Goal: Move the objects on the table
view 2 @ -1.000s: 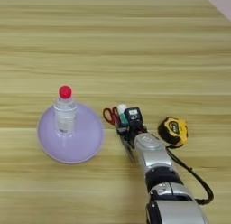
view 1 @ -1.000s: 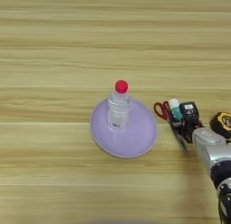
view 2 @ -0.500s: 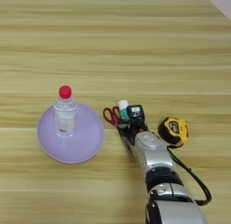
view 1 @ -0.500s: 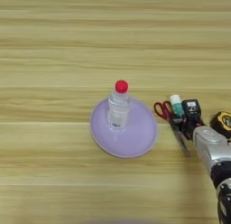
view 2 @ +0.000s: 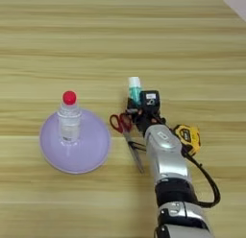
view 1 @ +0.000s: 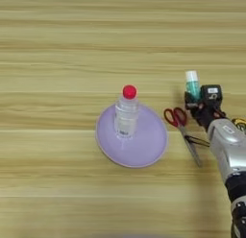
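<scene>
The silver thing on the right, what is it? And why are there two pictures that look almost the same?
That silver thing is a robot's right arm. At its tip is a black gripper, like a two-fingered hand. It seems to be pinching a small white glue stick with a green label, though the fingers are hard to see. The two pictures come from the robot's two eyes, side by side on its head, looking down. On the wooden table lie red-handled scissors, a yellow tape measure, and a purple plate with a red-capped bottle standing on it.
</scene>
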